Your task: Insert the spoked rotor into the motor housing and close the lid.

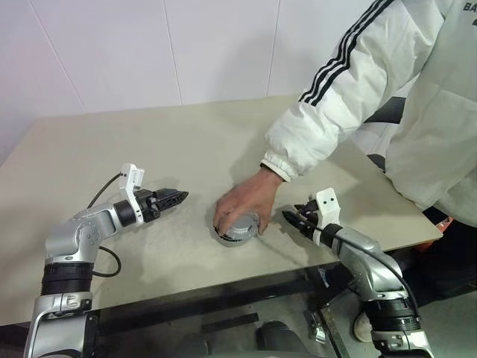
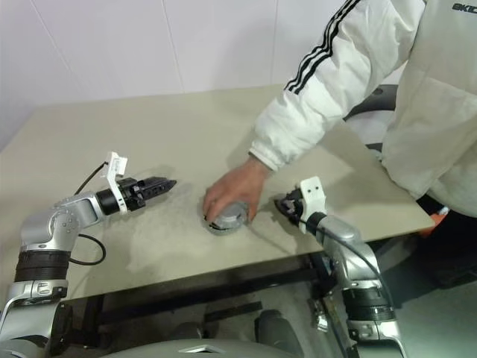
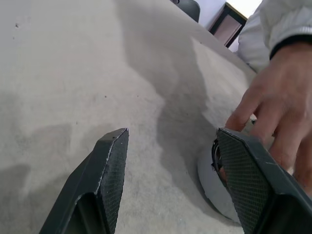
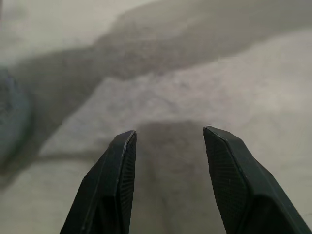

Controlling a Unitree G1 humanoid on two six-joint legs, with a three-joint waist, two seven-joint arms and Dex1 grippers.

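Resting under a person's hand (image 1: 242, 200), the housing (image 1: 238, 227) hides whether rotor and lid are in, while the left gripper (image 1: 176, 197) at nine o'clock and right gripper (image 1: 292, 218) at three o'clock hover spread and empty.

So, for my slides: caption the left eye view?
A person's hand covers the motor housing between two open claws.

a person's hand (image 2: 232, 192) covers the motor housing (image 2: 226, 216) on the table (image 2: 149, 134). the left gripper (image 2: 170, 183) and right gripper (image 2: 280, 204) flank it, apart.

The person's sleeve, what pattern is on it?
White sleeve with black stripes along the arm, clearest in the left eye view.
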